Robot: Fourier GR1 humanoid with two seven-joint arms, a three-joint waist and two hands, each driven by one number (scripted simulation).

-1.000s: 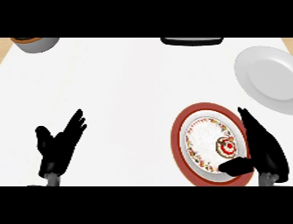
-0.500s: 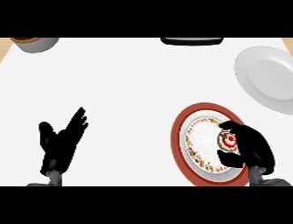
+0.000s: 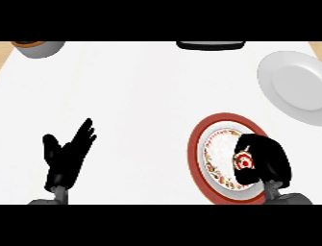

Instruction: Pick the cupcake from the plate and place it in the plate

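Two plates share the right side of the white desk [image 3: 142, 96]: a red-rimmed round plate with a patterned white centre [image 3: 200, 158] near the front right corner, and a plain white round plate [image 3: 298, 86] further back against the right edge. The two plates lie apart, with a strip of bare desk between them.

A grey bowl with a brown inside [image 3: 39, 47] sits at the back left corner, and a dark flat object [image 3: 210, 45] lies at the middle of the back edge; both are well apart from the plates.

The small cupcake with red-and-white topping [image 3: 243, 161] rests on the right part of the red-rimmed plate. The right robot hand [image 3: 266, 161] lies over that side of the plate, its fingers curled round the cupcake, hiding much of it. Only the topping shows, so its long axis and facing cannot be told.

The left robot hand [image 3: 68, 156] rests open near the front left of the desk, fingers straight and spread, pointing towards the back right, touching nothing.

The middle of the desk is wide and bare, as is the stretch between the two plates. The plain white plate reaches nearly to the right edge, and the red-rimmed one comes close to the front edge.
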